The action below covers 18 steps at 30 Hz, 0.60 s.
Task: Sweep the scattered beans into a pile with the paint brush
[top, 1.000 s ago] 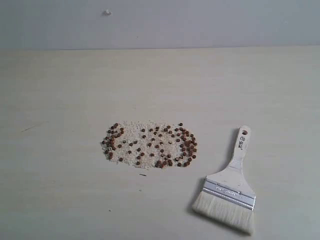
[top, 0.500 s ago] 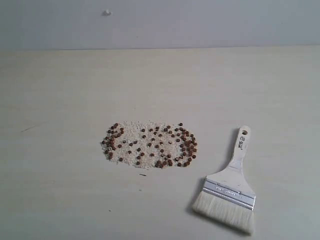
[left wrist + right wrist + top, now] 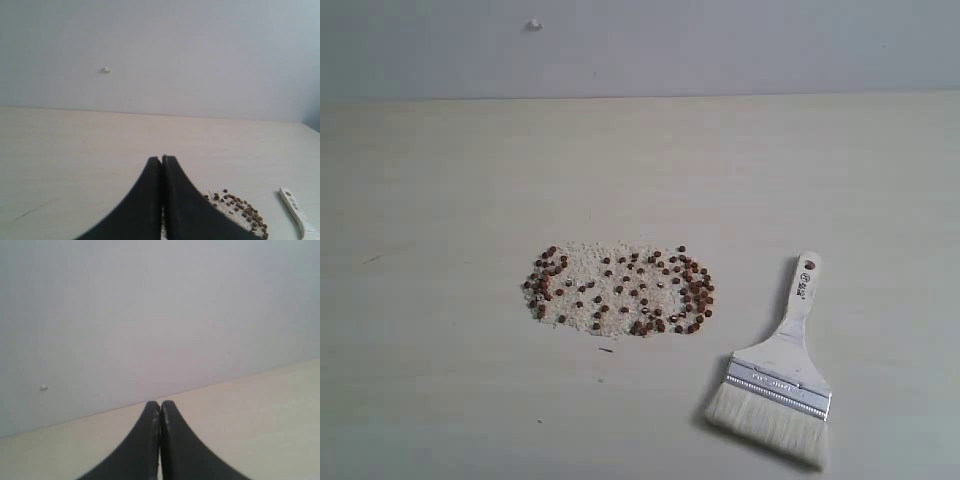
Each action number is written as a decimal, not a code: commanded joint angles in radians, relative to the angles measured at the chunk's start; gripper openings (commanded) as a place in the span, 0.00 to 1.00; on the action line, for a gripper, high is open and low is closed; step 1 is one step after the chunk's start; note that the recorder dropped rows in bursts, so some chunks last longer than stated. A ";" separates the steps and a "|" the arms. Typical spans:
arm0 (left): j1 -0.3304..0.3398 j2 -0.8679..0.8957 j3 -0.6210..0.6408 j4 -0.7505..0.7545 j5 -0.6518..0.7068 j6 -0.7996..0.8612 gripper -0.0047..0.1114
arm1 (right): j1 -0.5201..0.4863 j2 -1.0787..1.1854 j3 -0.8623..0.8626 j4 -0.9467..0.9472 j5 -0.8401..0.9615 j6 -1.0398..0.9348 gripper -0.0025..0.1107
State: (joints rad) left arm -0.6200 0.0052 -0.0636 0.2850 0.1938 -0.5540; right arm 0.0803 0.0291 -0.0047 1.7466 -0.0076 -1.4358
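The beans (image 3: 620,290) lie scattered among fine white grains (image 3: 582,258) on the table (image 3: 440,200). The paint brush (image 3: 775,385) lies flat nearby, apart from them. The left gripper (image 3: 161,159) and right gripper (image 3: 160,403) are clenched, holding nothing.

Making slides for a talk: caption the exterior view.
Scattered beans in an oval patch on the table; brush lying apart at lower right.

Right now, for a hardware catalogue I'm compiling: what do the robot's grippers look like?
The left gripper and the right gripper look alike: two plain black fingers each, wide at the base, curving in to narrow rounded tips. No cables, markings or arm links show.
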 commanded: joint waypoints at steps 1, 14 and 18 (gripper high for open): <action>0.004 -0.005 0.006 -0.001 -0.002 0.000 0.04 | 0.001 -0.003 0.005 -0.002 0.076 0.033 0.02; 0.004 -0.005 0.006 -0.001 -0.002 0.000 0.04 | 0.001 -0.003 0.005 -0.002 -0.044 0.052 0.02; 0.004 -0.005 0.006 -0.001 -0.002 0.000 0.04 | 0.001 -0.003 0.005 -0.002 -0.046 0.052 0.02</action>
State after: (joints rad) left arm -0.6200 0.0052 -0.0636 0.2850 0.1938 -0.5540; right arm 0.0803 0.0291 -0.0047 1.7487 -0.0448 -1.3831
